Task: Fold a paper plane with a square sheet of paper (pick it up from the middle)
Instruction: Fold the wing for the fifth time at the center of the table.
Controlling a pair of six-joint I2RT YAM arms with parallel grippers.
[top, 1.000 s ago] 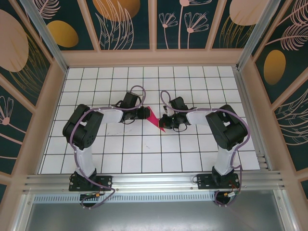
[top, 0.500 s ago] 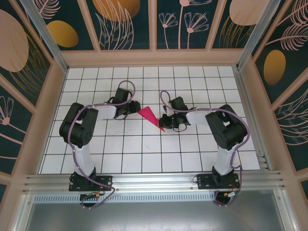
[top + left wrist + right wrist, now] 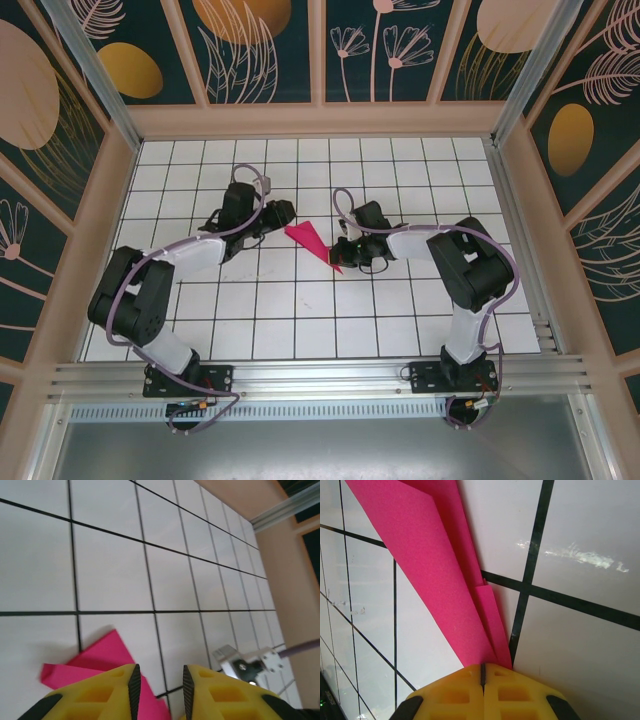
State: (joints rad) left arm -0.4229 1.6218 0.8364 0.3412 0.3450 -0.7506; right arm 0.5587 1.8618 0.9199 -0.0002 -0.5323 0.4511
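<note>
The square sheet of paper is folded into a slim magenta-pink paper plane (image 3: 310, 242) lying on the white grid table (image 3: 300, 320) between the two arms. Its wide end points left and its narrow tip points right. My right gripper (image 3: 340, 256) is shut on the narrow tip; in the right wrist view the paper plane (image 3: 430, 560) runs into the closed yellow fingertips (image 3: 482, 674). My left gripper (image 3: 284, 212) stands open just up and left of the wide end, touching nothing. In the left wrist view, the paper plane (image 3: 97, 661) lies low left of the gripper (image 3: 159, 686).
Beige frame walls (image 3: 320, 120) with patterned panels enclose the table on three sides. An aluminium rail (image 3: 320, 378) runs along the near edge by the arm bases. The right arm's metal wrist part (image 3: 246, 663) shows low right in the left wrist view.
My left gripper has let go of the paper's wide end and risen mostly straight up. The right gripper has stayed shut on the tip.
</note>
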